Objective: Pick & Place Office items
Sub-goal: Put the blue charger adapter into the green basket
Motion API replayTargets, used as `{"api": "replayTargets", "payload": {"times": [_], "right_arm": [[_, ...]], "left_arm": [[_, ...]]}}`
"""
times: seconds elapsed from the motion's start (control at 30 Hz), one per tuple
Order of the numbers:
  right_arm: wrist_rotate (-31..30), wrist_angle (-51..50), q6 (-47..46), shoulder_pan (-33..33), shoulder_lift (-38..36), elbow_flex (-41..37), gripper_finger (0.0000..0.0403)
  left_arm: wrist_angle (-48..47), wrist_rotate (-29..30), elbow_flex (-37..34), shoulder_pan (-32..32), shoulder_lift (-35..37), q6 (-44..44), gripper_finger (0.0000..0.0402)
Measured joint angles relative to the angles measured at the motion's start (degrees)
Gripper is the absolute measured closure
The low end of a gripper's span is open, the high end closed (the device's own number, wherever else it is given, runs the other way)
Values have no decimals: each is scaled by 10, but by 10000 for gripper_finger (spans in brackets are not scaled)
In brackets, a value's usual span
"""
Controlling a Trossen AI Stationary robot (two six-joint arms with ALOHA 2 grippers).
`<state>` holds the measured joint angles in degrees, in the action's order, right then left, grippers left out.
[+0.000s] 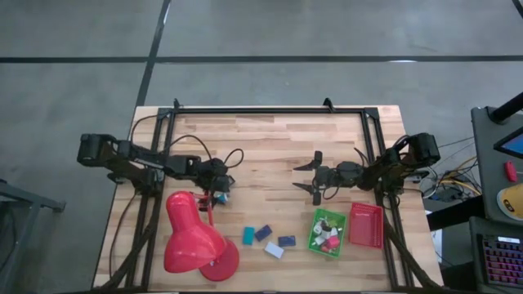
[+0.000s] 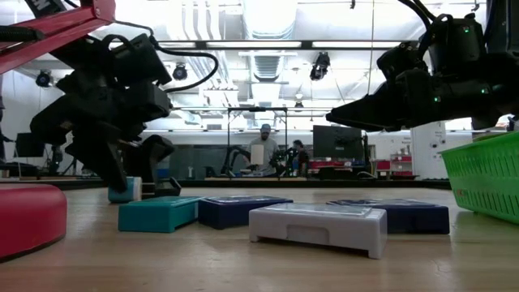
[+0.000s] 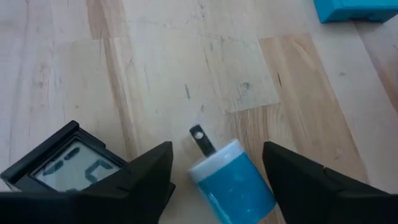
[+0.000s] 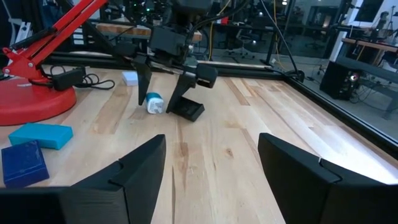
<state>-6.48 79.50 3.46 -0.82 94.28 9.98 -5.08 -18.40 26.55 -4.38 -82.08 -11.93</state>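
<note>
Blue plug (image 3: 231, 182) between left end effector (image 3: 217, 177) fingers.

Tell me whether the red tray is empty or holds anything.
Empty: the high view shows the red tray bare inside, while the green tray beside it holds small pieces.

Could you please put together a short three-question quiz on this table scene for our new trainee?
1. True or false: the left pincer straddles a blue-and-white plug.
2. Which tray holds items: the green tray or the red tray?
3. How many flat blocks lie loose between the red lamp and the green tray?

Key
1. True; a small black clock sits beside it.
2. The green tray; the red one looks empty.
3. Four: teal block, two dark blue, one white.
</note>
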Motion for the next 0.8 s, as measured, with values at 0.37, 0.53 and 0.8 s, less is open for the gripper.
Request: {"api": "replayTargets", "payload": {"times": [0.37,0.53,0.8], "right_arm": [[0,0,0,0,0,0,156],[0,0,0,0,0,0,154],[0,0,0,0,0,0,147]], "left_arm": [[-2,6,-2,0,-2,4,238],[0,11,-2,0,-1,4,263],[7,14,-2,0,-1,2,260]]}}
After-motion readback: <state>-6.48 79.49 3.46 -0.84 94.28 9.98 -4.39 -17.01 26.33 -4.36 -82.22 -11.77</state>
